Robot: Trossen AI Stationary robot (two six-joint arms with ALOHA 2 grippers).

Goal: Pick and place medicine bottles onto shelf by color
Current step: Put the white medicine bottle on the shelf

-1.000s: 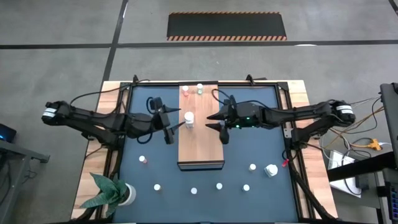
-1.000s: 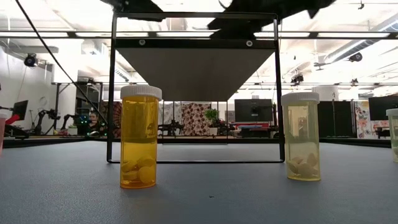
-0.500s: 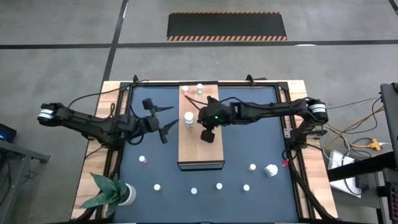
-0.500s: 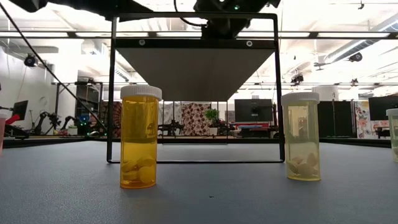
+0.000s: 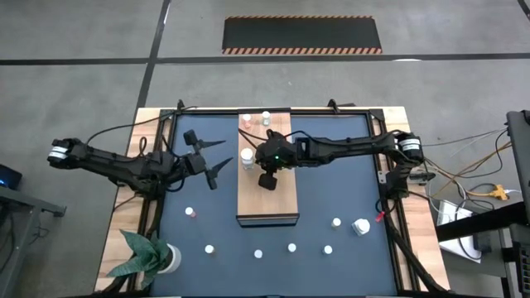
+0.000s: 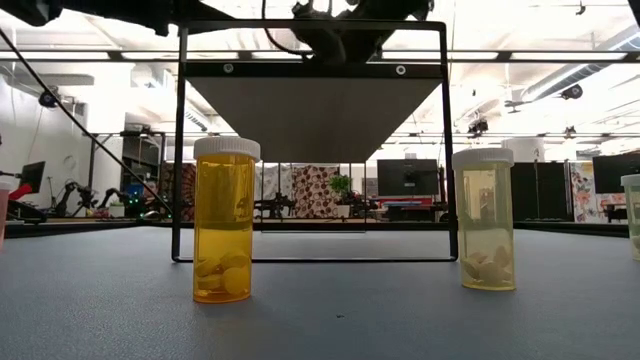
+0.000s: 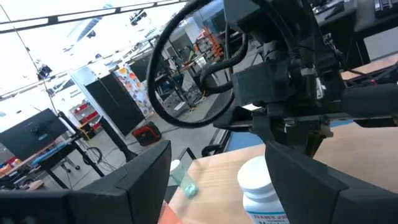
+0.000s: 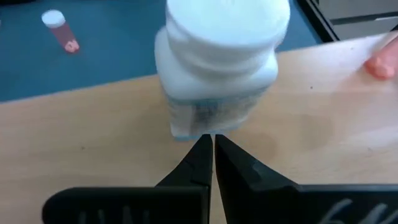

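Wooden shelf (image 5: 267,178) on the dark mat, white bottle (image 5: 247,156) upright on the shelf's left side, right gripper (image 8: 211,144) over the shelf with fingertips pinched together, empty, tips at the bottle's base, left gripper (image 5: 209,159) spread wide over the mat left of the shelf

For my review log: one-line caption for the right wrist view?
Shut right claw tips against white bottle standing on wooden shelf.
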